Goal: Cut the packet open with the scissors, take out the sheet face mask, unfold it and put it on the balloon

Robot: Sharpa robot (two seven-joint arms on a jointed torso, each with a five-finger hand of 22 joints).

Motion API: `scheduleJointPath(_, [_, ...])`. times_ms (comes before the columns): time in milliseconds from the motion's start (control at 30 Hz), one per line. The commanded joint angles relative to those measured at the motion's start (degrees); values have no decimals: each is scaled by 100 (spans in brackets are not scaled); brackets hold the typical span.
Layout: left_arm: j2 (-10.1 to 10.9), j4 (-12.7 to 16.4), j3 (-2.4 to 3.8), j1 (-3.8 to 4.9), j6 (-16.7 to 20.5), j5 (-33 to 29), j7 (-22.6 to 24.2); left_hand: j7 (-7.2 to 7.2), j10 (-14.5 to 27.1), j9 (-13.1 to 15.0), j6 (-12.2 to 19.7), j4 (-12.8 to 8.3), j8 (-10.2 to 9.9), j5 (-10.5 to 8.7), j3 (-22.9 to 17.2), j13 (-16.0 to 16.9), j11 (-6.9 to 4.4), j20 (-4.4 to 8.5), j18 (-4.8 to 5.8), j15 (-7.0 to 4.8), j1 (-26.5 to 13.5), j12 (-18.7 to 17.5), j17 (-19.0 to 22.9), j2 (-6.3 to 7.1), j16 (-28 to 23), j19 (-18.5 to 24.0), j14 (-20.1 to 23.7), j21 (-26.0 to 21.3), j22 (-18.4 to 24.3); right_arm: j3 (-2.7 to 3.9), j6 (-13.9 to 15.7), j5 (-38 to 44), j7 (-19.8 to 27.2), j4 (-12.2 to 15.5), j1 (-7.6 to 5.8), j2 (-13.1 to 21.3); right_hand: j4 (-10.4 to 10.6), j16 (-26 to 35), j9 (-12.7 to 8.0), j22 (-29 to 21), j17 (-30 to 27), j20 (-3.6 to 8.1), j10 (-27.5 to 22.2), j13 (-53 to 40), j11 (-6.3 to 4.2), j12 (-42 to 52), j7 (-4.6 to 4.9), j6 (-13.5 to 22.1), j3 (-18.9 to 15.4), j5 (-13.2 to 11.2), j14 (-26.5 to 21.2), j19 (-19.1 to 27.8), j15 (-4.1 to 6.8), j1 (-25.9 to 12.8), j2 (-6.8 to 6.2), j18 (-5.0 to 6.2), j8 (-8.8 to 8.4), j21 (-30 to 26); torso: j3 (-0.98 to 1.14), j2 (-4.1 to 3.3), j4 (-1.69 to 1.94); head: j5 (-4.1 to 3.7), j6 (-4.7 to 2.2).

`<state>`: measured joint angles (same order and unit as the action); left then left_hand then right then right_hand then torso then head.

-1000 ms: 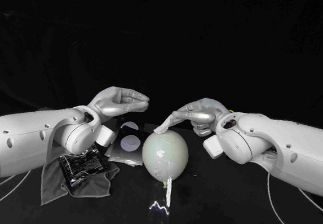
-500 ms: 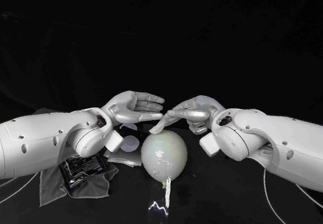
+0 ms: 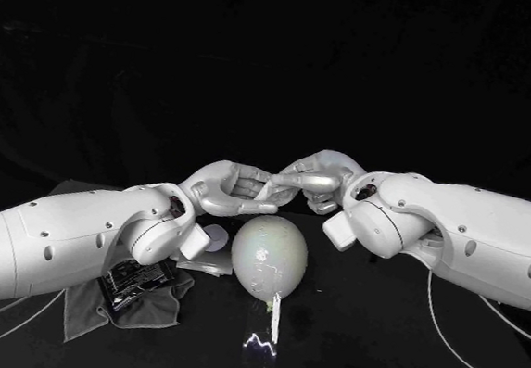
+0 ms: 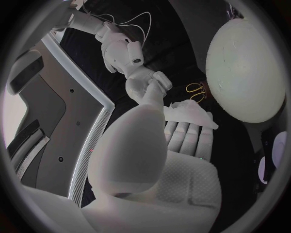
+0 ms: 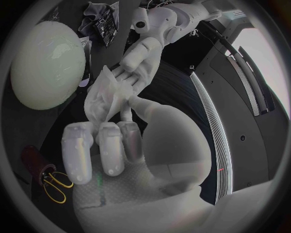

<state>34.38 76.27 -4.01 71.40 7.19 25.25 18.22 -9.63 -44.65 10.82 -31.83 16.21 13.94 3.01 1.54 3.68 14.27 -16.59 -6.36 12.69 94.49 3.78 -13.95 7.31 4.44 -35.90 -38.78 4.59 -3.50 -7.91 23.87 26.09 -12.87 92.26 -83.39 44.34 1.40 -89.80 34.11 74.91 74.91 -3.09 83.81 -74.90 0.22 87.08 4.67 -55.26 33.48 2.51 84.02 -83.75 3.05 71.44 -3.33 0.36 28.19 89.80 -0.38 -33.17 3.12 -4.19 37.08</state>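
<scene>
The pale balloon point(image 3: 272, 255) lies on the black table, also seen in the wrist views point(image 4: 245, 68) point(image 5: 45, 65). Above its far end my two hands meet. My right hand point(image 3: 314, 180) point(image 5: 103, 145) pinches the crumpled white sheet mask point(image 5: 104, 97) at its fingertips. My left hand point(image 3: 231, 190) point(image 4: 182, 141) is part open around the same sheet mask point(image 4: 189, 111), right against the right hand point(image 4: 148, 87). The silvery packet point(image 3: 213, 240) lies under my left wrist beside the balloon. The yellow-handled scissors point(image 4: 195, 90) point(image 5: 53, 187) lie on the table beyond the balloon.
A black pouch point(image 3: 137, 279) rests on a grey cloth point(image 3: 92, 303) at the front left. A thin white tail point(image 3: 272, 321) trails from the balloon toward the front edge. White cables point(image 3: 483, 357) run under my right arm.
My left hand has swung right to meet the right hand and opened a little more around the mask. The right hand rose a little with the mask. The balloon stayed put.
</scene>
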Motion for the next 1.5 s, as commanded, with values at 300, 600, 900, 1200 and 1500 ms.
scheduleJointPath(300, [-115,-89,8,2,265,-55,-575,-710,-230,49,-278,-33,79,-23,-55,17,-35,3,-295,-90,163,78,-135,-76,189,-804,-692,201,-64,13,111,73,2,-3,-26,-26,-498,-20,395,1509,1509,32,483,-1347,-33,16,-44,4,516,30,598,-625,50,-12,49,-36,24,20,3,-7,-7,-6,-6])
scheduleJointPath(600, [-166,-74,8,2,253,-483,-633,-571,-782,240,-1107,-146,469,-24,-178,48,-195,28,-424,-266,356,307,-170,-386,420,-1359,-1246,341,-69,19,69,76,-74,-84,-35,-94,-503,-20,396,1509,1509,32,486,-1350,-32,21,-43,8,522,31,598,-625,50,-16,46,-36,24,20,-1,-7,-2,-32,-28])
scheduleJointPath(900, [-181,-51,8,2,441,-871,-442,-324,-1414,239,-1694,42,669,-23,-769,-8,-439,163,-429,-475,549,392,-146,-792,534,-1668,-1696,409,-48,19,49,85,-189,-176,-37,-168,-516,-20,394,1509,1509,30,454,-1312,-28,-43,-36,26,535,36,598,-625,47,-43,26,-36,20,20,-3,-6,0,-36,10])
scheduleJointPath(1200, [-175,-20,8,3,481,-1043,-351,-315,-1593,136,-1755,45,598,-14,-1886,-14,-451,169,-425,-487,131,129,-23,-852,428,-1711,-1812,327,-30,18,140,45,-239,-234,-38,-217,-526,-20,363,1509,1509,15,412,-1260,1,-133,-2,182,511,37,598,-625,26,-180,-73,-36,-61,20,-4,-9,-3,-31,13])
scheduleJointPath(1500, [-163,-12,8,3,437,-1077,-364,-344,-1767,141,-1708,-151,666,-26,-3578,-7,-450,189,-423,-521,-360,4,81,-311,383,-1754,-2079,270,-40,18,251,-175,22,-261,-40,-229,-114,-20,70,1485,1509,-97,345,-1189,197,-259,225,579,-69,35,598,-586,-137,-826,-357,-20,-593,-42,2,-3,-8,-25,9])
